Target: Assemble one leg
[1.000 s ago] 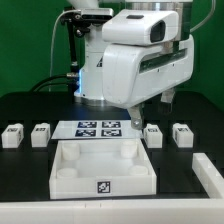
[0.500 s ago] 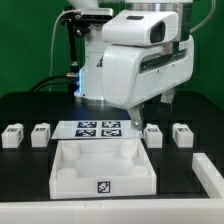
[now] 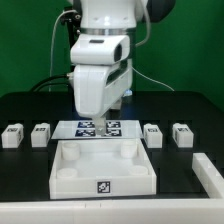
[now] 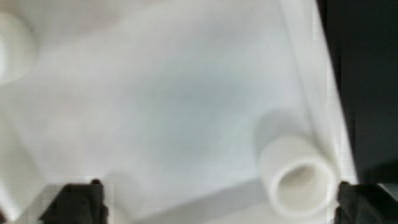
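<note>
My claw hung spread, empty, above the socketed tabletop; the leg looked light, stiff, graspable across flat sides.

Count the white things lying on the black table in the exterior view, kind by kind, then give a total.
Legs: 4
Tray: 1
Marker board: 1
Edge piece, cut off by the frame: 1
Total: 7
</note>
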